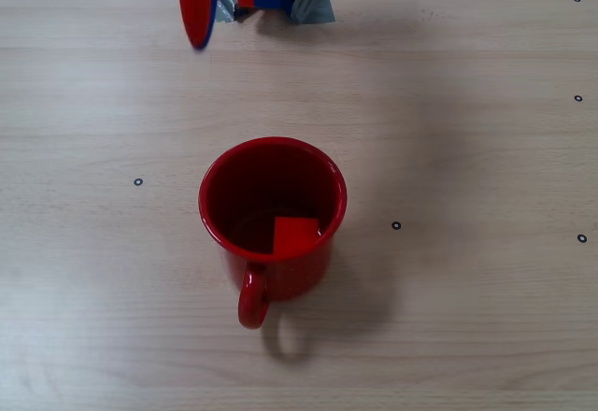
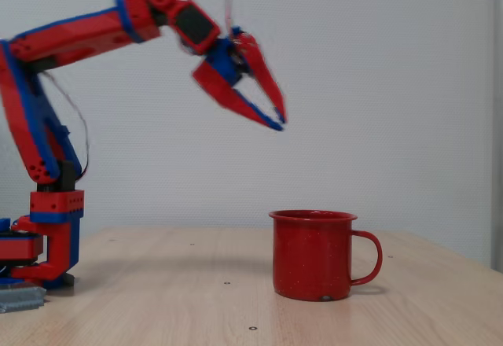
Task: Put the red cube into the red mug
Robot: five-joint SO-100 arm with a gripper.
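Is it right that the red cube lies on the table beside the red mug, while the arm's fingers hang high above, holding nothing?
Not quite. The red cube lies inside the red mug, on its bottom, as the fixed view from above shows. The rest holds: the fingers hang high above the table, holding nothing.

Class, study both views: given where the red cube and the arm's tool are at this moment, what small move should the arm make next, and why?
Probably just retract toward its base and rest. The red cube already lies inside the red mug, against its inner wall. The tool hangs high above the table, left of the mug, holding nothing, so nothing seems left to place.
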